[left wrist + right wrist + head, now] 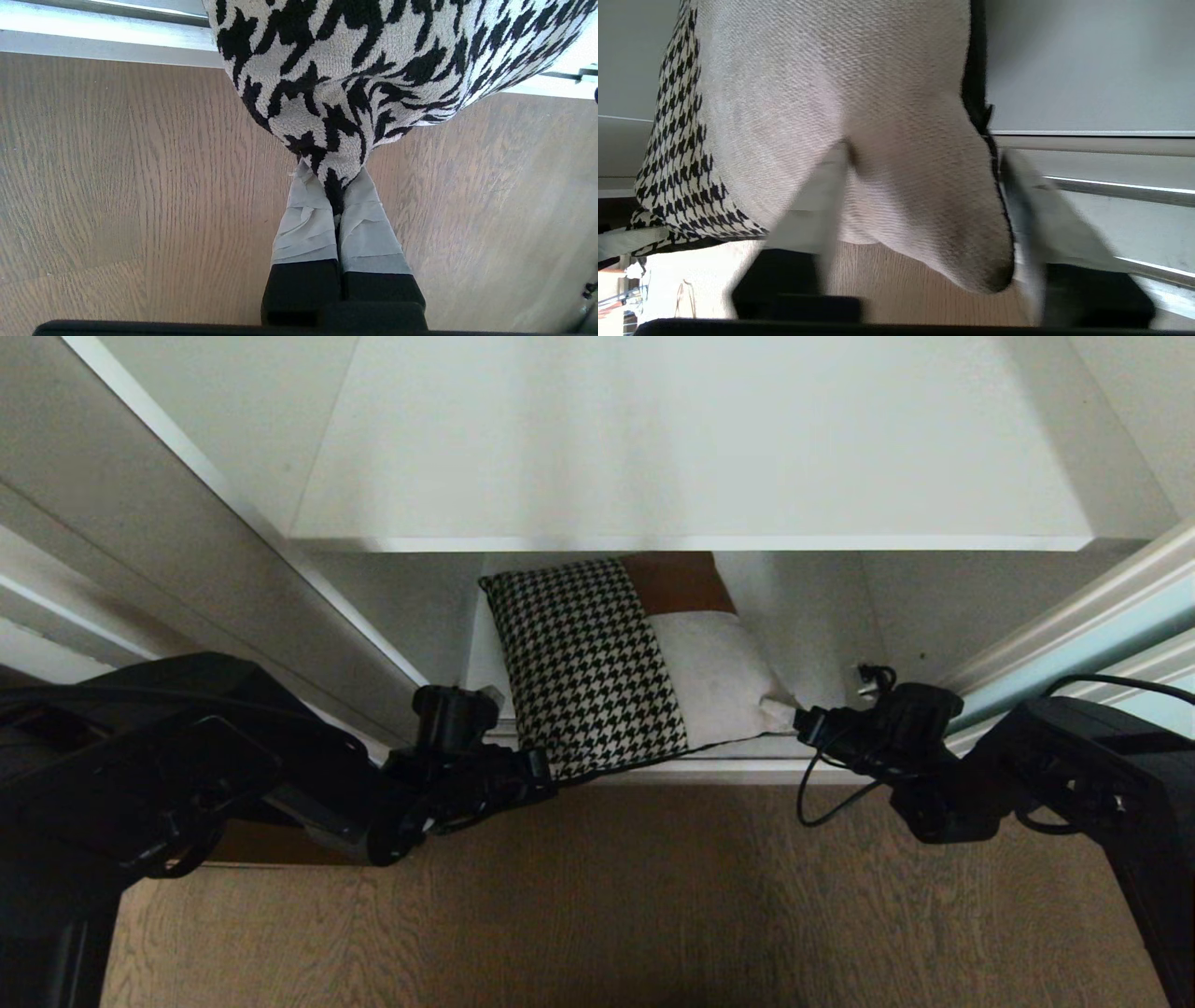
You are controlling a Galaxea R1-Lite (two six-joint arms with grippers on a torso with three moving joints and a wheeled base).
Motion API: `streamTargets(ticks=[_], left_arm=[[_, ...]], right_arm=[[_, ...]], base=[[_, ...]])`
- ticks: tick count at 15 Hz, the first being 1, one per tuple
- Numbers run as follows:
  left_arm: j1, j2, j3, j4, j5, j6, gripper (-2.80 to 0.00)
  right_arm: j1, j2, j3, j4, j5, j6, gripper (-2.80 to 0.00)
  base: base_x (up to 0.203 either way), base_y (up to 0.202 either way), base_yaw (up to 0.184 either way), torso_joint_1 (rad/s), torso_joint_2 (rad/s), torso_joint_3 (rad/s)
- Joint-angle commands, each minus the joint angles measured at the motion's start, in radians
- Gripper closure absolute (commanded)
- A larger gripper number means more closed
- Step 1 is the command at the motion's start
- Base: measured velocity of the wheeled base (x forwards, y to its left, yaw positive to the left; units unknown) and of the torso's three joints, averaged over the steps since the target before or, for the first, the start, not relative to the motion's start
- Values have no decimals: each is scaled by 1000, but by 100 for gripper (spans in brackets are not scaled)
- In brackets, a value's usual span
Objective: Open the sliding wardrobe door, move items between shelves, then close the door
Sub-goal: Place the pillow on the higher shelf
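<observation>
Under a white shelf [691,543] hiding its far edge, the cushion [597,663] is pinched by left jaws, straddled by spread right jaws.

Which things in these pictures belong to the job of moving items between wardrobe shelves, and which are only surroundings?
Part of the job:
- patchwork cushion, on the bottom shelf
- upper shelf
- left gripper, shut on the cushion's houndstooth corner
- right gripper, fingers either side of the cream corner
- sliding door frame

Only surroundings:
- wooden floor
</observation>
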Motion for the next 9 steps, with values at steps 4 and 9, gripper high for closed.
streamTargets(ticks=[4, 9], left_arm=[[0, 3, 5, -5, -1, -3, 0], [0, -28, 38, -6, 6, -17, 0]], right_arm=[[0, -15, 19, -6, 7, 3, 0], [3, -151, 209, -9, 59, 1, 0]], base=[[0, 0, 0, 0, 0, 0], [0, 0, 0, 0, 0, 0]])
